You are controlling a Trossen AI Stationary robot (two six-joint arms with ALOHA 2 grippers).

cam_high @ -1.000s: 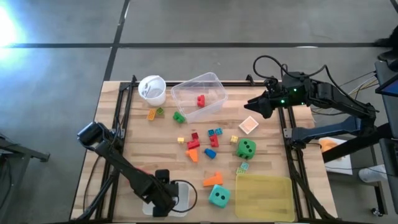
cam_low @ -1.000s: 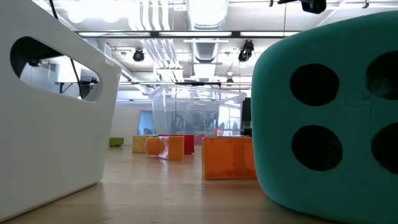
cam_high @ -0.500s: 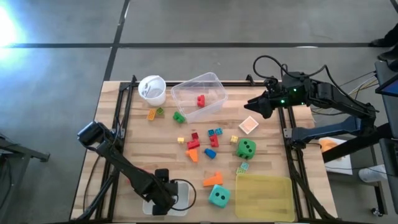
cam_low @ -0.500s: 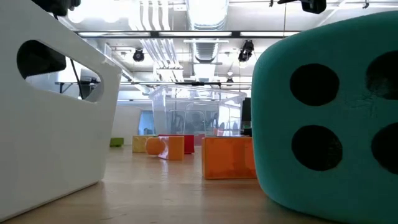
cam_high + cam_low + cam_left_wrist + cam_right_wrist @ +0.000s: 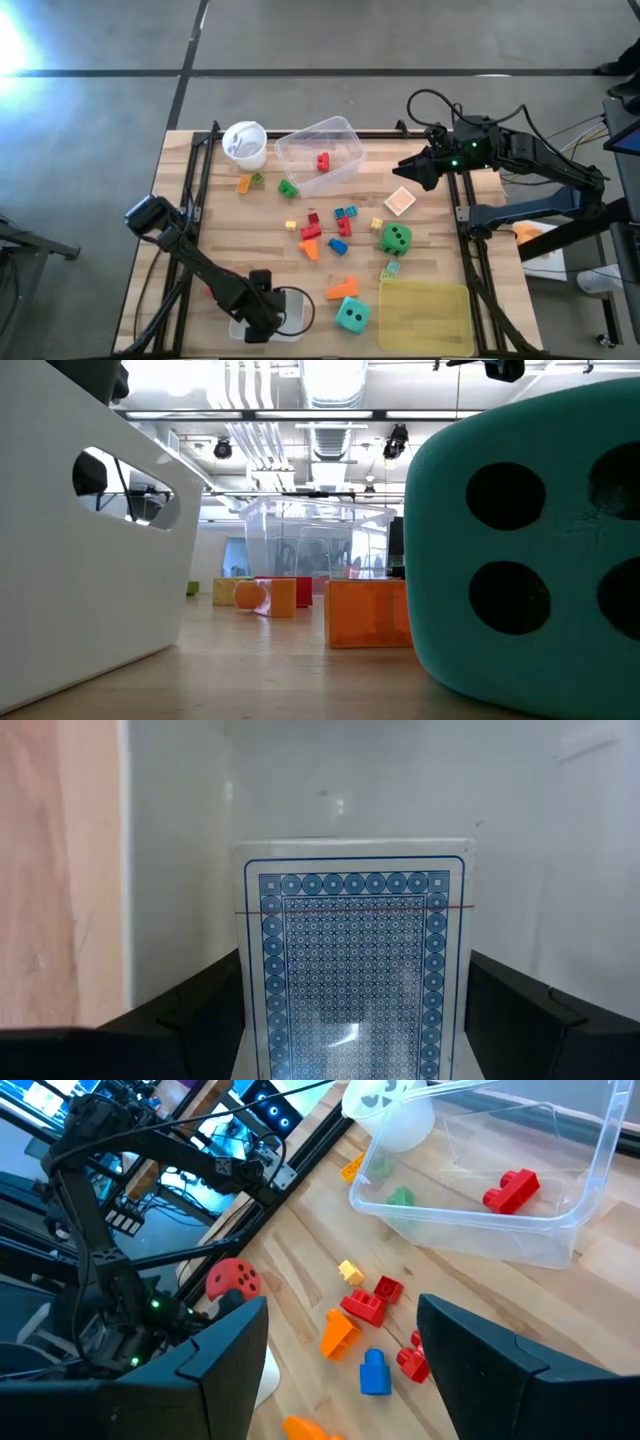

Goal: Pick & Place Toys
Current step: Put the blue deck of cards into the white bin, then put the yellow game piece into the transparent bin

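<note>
My left gripper points down into a white bin at the table's near left, shut on a blue-patterned card box. My right gripper hangs open, high over the far right, with nothing between its fingers. Toys lie loose on the table: a teal die, a green die, an orange block and several small blocks. A red die sits by the left edge. My left gripper pinches the card box by its two long edges, one finger on each side. The fingers come from above, pointing down, and lie along the box. The box hangs lengthwise below them inside the bin. Whether its lower end touches the bin's floor cannot be told.
A clear tub holding a red block stands at the far middle, with a white cup to its left. A yellow-green flat tray lies at the near right. A pale tile lies below my right gripper.
My left gripper has sunk into the white bin with the card box, without turning or changing its gap. The bin has shifted a little toward the teal die, as its handle hole shows in the low view.
</note>
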